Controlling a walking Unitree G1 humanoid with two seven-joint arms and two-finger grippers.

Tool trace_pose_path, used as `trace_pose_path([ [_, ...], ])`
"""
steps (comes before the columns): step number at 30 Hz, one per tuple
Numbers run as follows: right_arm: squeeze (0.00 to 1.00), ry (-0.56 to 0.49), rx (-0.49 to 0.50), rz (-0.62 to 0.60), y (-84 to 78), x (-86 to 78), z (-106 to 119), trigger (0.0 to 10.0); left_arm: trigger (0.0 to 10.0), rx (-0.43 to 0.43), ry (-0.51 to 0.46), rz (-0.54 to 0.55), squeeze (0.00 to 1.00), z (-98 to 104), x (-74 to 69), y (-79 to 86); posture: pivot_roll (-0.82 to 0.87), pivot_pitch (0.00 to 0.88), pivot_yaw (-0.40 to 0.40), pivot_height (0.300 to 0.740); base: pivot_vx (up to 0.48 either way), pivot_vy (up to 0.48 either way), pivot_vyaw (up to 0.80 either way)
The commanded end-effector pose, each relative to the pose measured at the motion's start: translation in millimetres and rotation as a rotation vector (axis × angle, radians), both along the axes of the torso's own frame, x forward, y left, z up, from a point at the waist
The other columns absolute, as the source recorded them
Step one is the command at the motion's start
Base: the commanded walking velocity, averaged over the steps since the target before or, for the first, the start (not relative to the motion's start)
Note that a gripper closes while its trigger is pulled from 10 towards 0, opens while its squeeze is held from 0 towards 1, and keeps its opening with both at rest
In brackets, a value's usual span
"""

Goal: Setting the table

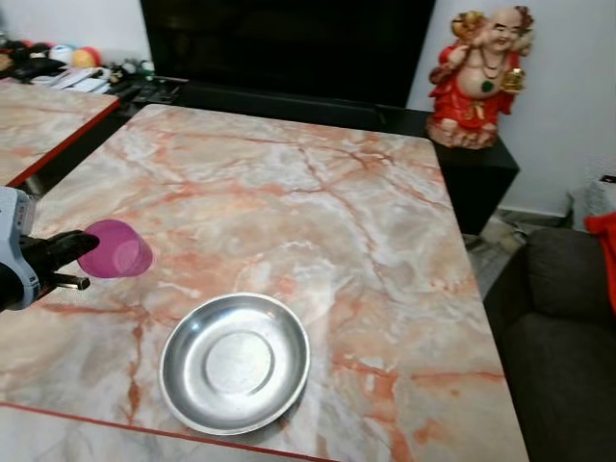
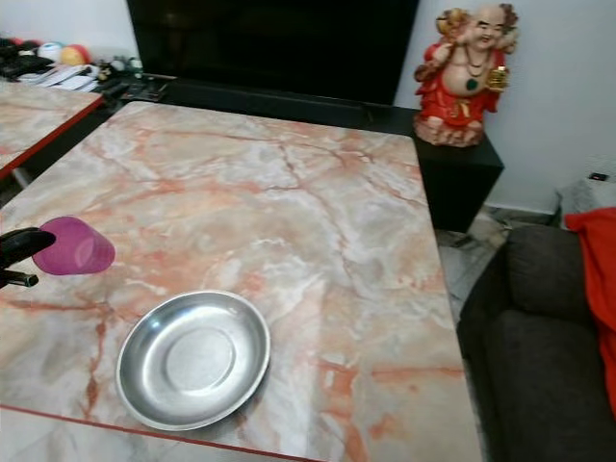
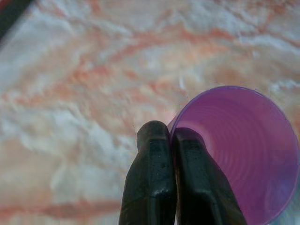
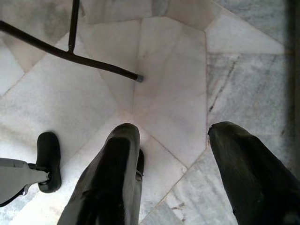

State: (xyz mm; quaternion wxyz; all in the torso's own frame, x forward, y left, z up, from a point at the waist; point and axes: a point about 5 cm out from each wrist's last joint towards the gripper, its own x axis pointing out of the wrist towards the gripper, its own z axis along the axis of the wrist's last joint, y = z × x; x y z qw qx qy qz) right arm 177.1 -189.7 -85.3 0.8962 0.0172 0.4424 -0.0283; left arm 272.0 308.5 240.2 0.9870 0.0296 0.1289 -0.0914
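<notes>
My left gripper (image 1: 72,255) holds a purple plastic cup (image 1: 116,248) by its rim above the left side of the marble table (image 1: 289,202). In the left wrist view the two fingers (image 3: 161,178) pinch the cup's (image 3: 239,150) edge, one inside and one outside. A round steel plate (image 1: 235,363) lies on the table near the front edge, to the right of the cup and a little nearer to me. My right gripper (image 4: 173,140) hangs open over a white tiled floor (image 4: 164,75).
A red and gold laughing figurine (image 1: 478,77) stands on a black cabinet (image 1: 481,173) behind the table's far right corner. A dark sofa (image 1: 563,346) lies to the right. A second marble table (image 1: 43,120) is at the left, cluttered things (image 1: 67,63) behind it. Chair legs (image 4: 70,51) cross the floor.
</notes>
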Motion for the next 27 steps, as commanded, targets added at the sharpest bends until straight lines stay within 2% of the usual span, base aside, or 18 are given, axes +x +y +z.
trace_pose_path([
  [1, 0.00, 0.017, 0.002, -0.006, -0.3, -5.0, -2, 10.0, 10.0, -0.003, 0.071, -0.057, 0.00, -4, 0.3, -10.7, 0.17, 0.093, -0.048, 0.740, 0.000, 0.000, 0.00],
  [5, 0.00, 0.020, 0.001, -0.008, -0.2, -5.9, -3, 10.0, 10.0, -0.036, 0.124, -0.084, 0.00, -10, 0.4, -18.5, 0.17, 0.093, -0.047, 0.740, 0.000, 0.000, 0.00],
  [8, 0.00, 0.021, 0.001, -0.008, -0.1, -6.3, -3, 10.0, 10.0, -0.029, 0.136, -0.099, 0.00, -11, 1.0, -21.8, 0.17, 0.095, -0.045, 0.740, 0.000, 0.000, 0.00],
  [17, 0.00, 0.020, 0.002, -0.011, -0.1, -6.1, -3, 10.0, 10.0, 0.020, 0.180, -0.092, 0.00, -13, 1.4, -21.4, 0.17, 0.108, -0.044, 0.740, 0.000, 0.000, 0.00],
  [27, 0.00, 0.021, 0.003, -0.014, -0.3, -5.7, -3, 10.0, 10.0, 0.021, 0.202, -0.069, 0.00, -21, 1.5, -23.0, 0.17, 0.123, -0.049, 0.740, 0.000, 0.000, 0.00],
])
